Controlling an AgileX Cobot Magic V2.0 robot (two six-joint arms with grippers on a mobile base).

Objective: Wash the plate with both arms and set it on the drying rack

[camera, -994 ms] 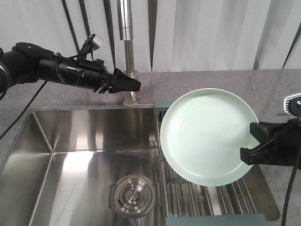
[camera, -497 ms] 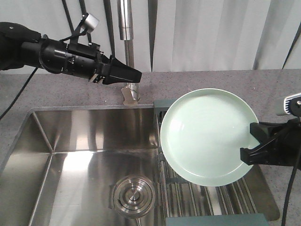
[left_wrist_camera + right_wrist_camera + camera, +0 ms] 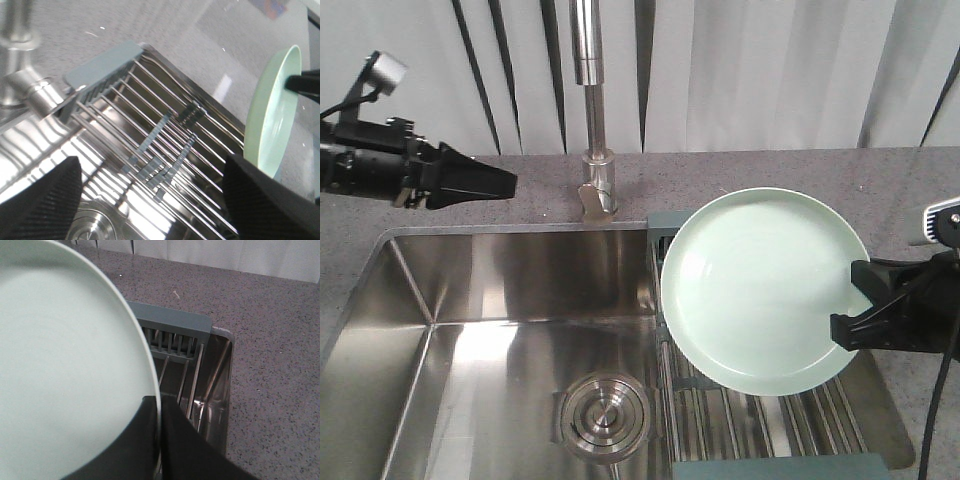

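The pale mint-green plate (image 3: pixel 760 290) is held tilted, nearly on edge, above the drying rack (image 3: pixel 760 420) at the sink's right end. My right gripper (image 3: pixel 855 325) is shut on the plate's right rim; in the right wrist view its jaws (image 3: pixel 159 440) pinch the plate (image 3: pixel 65 370) edge, with the rack (image 3: pixel 175 325) below. My left gripper (image 3: pixel 500 182) hovers over the counter at far left, apart from the plate. In the left wrist view its fingers (image 3: pixel 40 200) stand wide apart with nothing between them, looking at the rack (image 3: pixel 150 135) and the plate (image 3: pixel 272 115).
A steel faucet (image 3: pixel 588 100) rises behind the sink (image 3: pixel 470 330). The round steel drain (image 3: pixel 603 415) sits in the basin floor left of the rack. Grey speckled counter (image 3: pixel 770 170) surrounds the sink, with a white curtain behind.
My left arm has pulled back from the faucet, moving left across the counter to the frame's left edge. The right gripper and plate have not moved.
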